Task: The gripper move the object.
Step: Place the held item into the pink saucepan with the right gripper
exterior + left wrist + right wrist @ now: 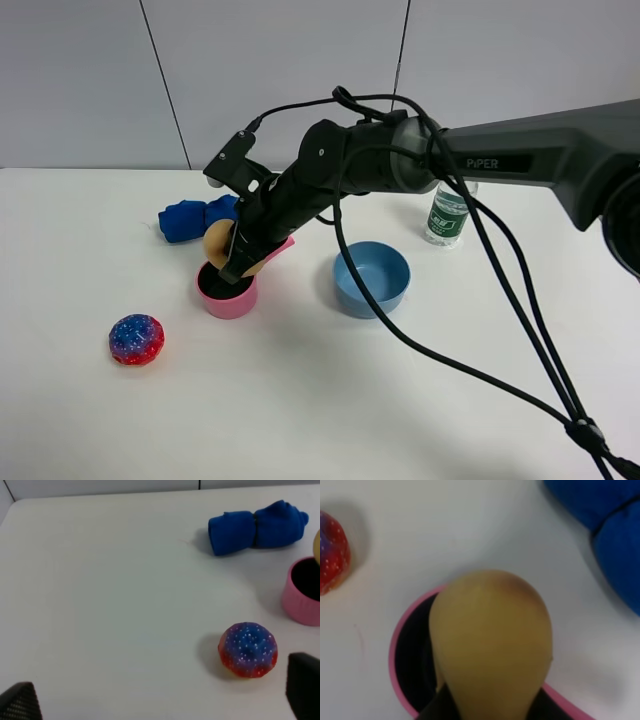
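Note:
The tan-orange peach-like ball (pixel 218 244) is clamped in my right gripper (pixel 240 258), which has reached across to the left side of the table. The ball hangs just above the dark opening of a pink cup (pixel 226 294). In the right wrist view the ball (pixel 490 635) fills the middle, pinched at its lower end by the black fingers (pixel 437 707), with the cup's rim (pixel 395 650) below it. My left gripper (pixel 160 700) is open and empty, high over the table, with only its two black fingertips showing.
A red-and-blue speckled ball (pixel 136 339) lies in front left of the cup. A blue rolled cloth (pixel 195 218) lies behind the cup. A blue bowl (pixel 371 278) and a water bottle (pixel 447 215) stand to the right.

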Robot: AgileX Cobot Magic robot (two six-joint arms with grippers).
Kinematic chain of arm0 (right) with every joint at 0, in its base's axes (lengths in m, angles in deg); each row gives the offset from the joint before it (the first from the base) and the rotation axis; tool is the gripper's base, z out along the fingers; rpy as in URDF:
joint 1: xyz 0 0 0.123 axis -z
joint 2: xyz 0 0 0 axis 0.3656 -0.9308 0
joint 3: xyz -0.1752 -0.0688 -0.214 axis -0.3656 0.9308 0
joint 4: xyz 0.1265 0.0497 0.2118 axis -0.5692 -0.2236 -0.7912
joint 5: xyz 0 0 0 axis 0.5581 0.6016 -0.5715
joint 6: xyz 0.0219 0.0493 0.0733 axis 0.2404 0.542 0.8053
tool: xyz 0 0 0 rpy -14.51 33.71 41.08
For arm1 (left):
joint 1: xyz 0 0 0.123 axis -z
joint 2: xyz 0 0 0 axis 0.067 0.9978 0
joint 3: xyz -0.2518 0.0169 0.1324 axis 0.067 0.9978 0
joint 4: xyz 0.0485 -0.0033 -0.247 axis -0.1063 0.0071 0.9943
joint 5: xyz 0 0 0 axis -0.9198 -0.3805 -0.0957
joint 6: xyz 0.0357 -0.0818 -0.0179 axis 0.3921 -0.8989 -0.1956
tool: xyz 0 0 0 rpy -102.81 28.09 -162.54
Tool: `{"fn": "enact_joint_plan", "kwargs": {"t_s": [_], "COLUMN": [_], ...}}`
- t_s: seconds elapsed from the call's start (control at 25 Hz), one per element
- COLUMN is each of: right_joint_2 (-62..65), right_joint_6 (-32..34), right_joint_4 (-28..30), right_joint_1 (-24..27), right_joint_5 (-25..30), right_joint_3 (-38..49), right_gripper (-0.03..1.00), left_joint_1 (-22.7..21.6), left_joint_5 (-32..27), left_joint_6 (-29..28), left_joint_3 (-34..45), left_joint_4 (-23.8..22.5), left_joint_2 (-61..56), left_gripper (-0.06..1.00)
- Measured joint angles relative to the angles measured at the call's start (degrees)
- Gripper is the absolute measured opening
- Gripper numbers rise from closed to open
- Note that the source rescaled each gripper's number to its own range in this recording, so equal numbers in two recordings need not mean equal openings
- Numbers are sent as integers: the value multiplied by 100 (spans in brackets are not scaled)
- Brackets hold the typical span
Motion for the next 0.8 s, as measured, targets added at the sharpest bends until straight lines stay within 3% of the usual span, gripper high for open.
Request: {"fn": "enact_joint_plan", "kwargs": {"t_s": [0.64,0.72,0.8], "right_joint_2": [-22,-22,-22], "right_joint_6": [-44,-44,-44], "right_joint_4": [-291,-308,-315], "right_joint_1": [0,0,0], "right_joint_5": [58,52,33], "right_joint_3": [-4,-4,-4], "right_gripper": [0,6,21], "left_joint_1": [0,0,0], "left_joint_5": [0,0,0], "left_joint_6": [0,0,0], "left_joint_3": [0,0,0], "left_joint_4": [0,0,0], "left_joint_2": [0,0,0], "left_gripper": [100,100,100]}}
